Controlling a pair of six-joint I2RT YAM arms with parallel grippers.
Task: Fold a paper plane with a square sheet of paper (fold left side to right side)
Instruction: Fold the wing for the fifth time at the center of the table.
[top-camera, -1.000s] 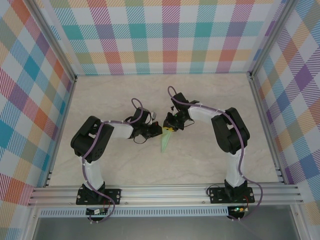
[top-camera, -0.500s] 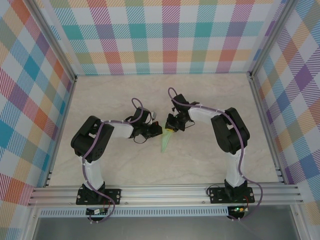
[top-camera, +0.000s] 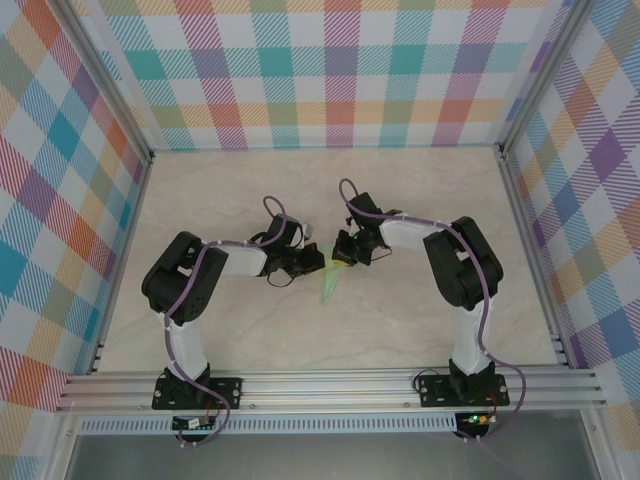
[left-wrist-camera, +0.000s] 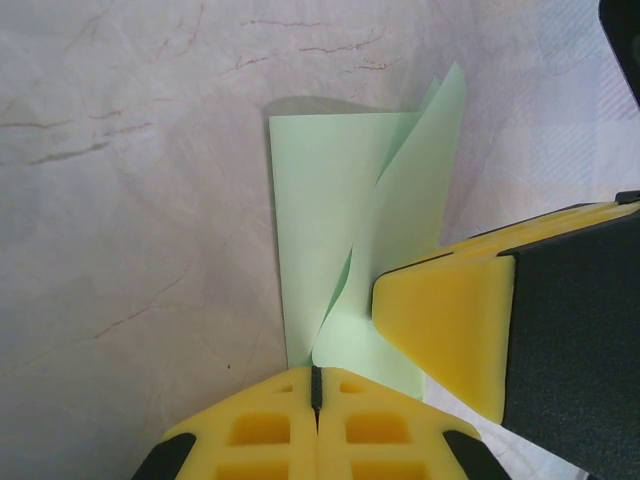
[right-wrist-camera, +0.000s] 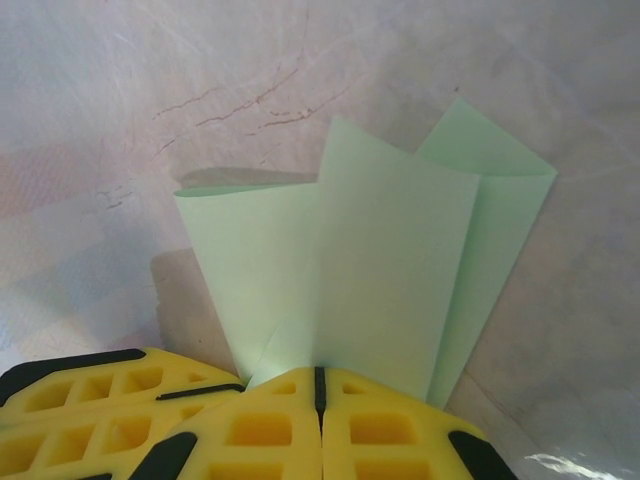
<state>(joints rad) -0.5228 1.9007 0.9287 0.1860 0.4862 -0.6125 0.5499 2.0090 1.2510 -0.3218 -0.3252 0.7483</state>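
Near table centre: pinching the paper plane at its far end, left gripper and right gripper both pressed together, side by side.

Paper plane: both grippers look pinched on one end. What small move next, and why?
Probably open the left gripper and shift it toward the paper's near end while the right gripper anchors the sheet: both are shut on the paper plane, whose flaps fan apart, uncreased.

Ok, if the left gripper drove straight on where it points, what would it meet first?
The pale mint-green folded paper sheet that the left gripper pinches; beyond that, likely bare marble-look tabletop. The right gripper sits just off that line.
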